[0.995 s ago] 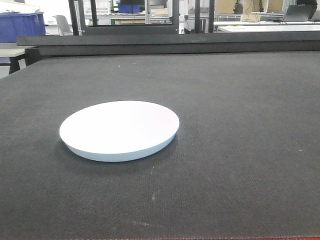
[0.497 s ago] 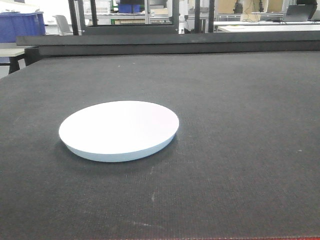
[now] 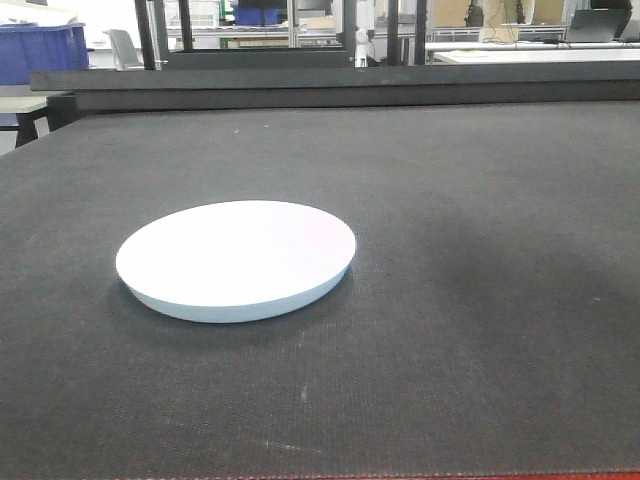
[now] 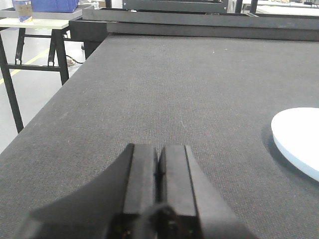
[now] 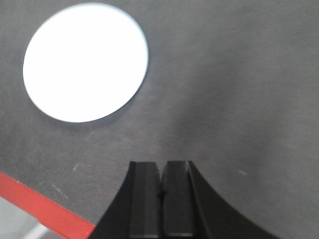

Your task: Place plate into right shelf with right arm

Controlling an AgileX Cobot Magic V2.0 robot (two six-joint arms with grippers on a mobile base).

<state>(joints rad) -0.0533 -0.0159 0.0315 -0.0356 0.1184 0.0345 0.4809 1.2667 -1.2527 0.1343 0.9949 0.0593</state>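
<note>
While the plate (image 3: pixel 236 260) lies flat and right way up on the dark woven table mat (image 3: pixel 480 330), neither arm touches it. In the right wrist view the right gripper (image 5: pixel 162 167) hangs over bare mat well apart from the plate, which sits ahead of it and to its left; its two black fingers (image 5: pixel 144 194) are pressed together with nothing between them. A red strip (image 5: pixel 40 206) edges the mat on the near side of the plate. In the left wrist view the left gripper (image 4: pixel 158 152) is low over the mat with its fingers closed flat against each other, gripping nothing; only the plate's left rim shows, ahead of it and off to its right. Beyond the plate, at the mat's far end, runs a raised black rail (image 3: pixel 330 85); past that rail, left of the plate, stands a blue bin (image 3: pixel 45 50). Metal racks (image 3: pixel 290 25) show behind the rail, too small and cluttered to say whether any is the right shelf. A soft shadow (image 3: pixel 530 260) darkens the mat to the right of the plate.
</note>
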